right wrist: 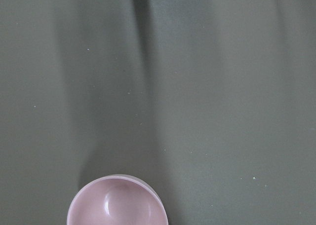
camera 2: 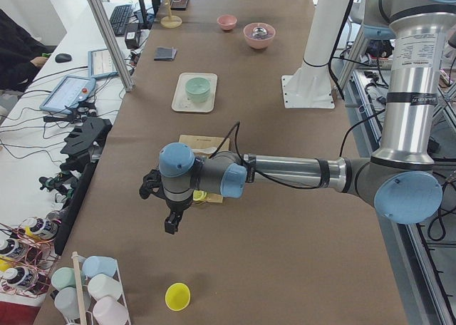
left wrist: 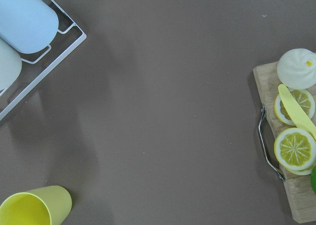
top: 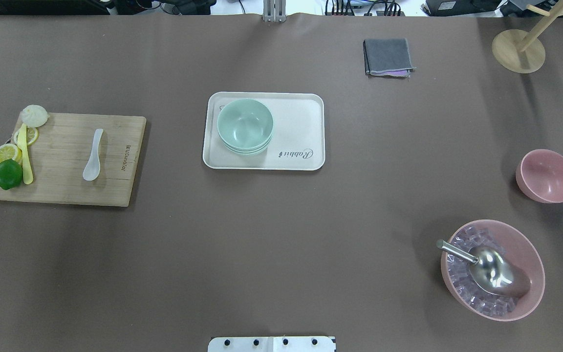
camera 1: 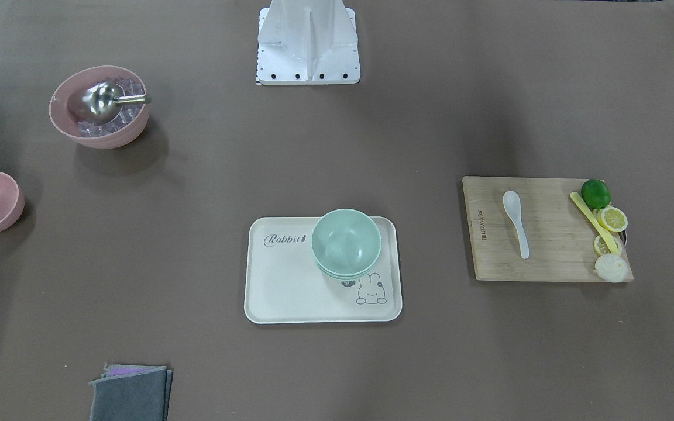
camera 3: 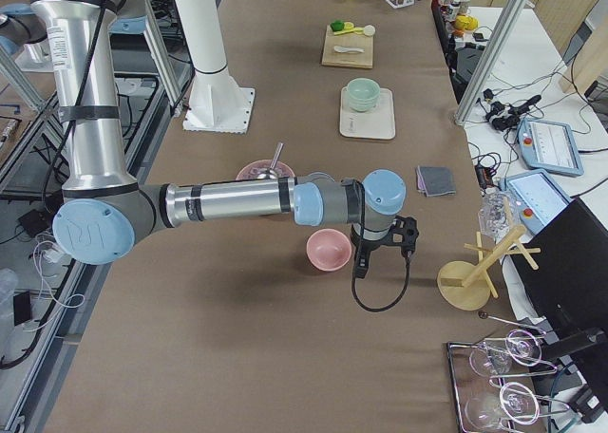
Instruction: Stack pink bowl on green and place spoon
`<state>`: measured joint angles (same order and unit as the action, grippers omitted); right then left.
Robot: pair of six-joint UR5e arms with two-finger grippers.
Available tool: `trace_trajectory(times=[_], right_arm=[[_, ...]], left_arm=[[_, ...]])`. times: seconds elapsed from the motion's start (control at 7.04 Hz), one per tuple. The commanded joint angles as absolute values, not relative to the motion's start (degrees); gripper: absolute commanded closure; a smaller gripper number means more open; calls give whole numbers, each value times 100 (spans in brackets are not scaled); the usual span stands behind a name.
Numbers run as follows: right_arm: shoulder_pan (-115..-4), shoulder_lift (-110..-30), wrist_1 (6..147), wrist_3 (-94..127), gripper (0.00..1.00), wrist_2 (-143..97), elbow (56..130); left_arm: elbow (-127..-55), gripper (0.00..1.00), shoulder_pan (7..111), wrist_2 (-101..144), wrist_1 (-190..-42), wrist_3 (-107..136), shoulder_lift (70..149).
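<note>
The cream tray [camera 1: 290, 280], mid-worktop and closer to the edge away from the robot, carries the word "Rabbit" in dark script at one corner and a line drawing of a rabbit at the opposite one. A small dark mark beside the drawing is half hidden under the green bowl [camera 1: 346, 241] and cannot be read. The cutting board [camera 1: 547, 257] near the worktop's left end bears a short dark stamp along one edge, too small to read, and the blue cap [camera 3: 92, 232] on the right arm's joint shows a white "UR" mark.
</note>
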<state>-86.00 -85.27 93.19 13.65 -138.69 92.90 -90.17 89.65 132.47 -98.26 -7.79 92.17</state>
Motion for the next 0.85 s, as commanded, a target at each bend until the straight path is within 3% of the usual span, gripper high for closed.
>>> trace_trajectory(times=[0.0,0.71], right_arm=[[-8587,-8525,9316,1362,0,-13869,9290],[-8534,-8429,9316,1362,0,-13869,9158]], left_arm=[[-9009,2,8965,13254,-9826,-765,9220],[-8974,2,8947,13254,-9870,-756,9237]])
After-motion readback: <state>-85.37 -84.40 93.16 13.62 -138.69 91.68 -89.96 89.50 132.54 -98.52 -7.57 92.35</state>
